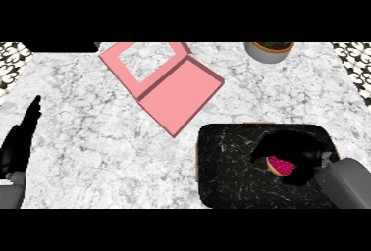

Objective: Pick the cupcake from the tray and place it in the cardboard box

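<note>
A cupcake (pixel 279 165) with pink frosting lies on the black marbled tray (pixel 225 166) at the lower right. My right hand (pixel 293 149) is over the tray with its fingers curled round the cupcake, hiding most of it. The pink box (pixel 177 93) with its lid swung open lies at the upper middle of the counter, well left and beyond the tray. At the left edge my left hand (pixel 20 139) rests with fingers straight, pointing away from me.
A grey pot with a plant (pixel 270 50) stands at the far edge, right of the box. White marble counter (pixel 94 147) stretches between the box, the tray and my left hand. Patterned floor shows past both far corners.
</note>
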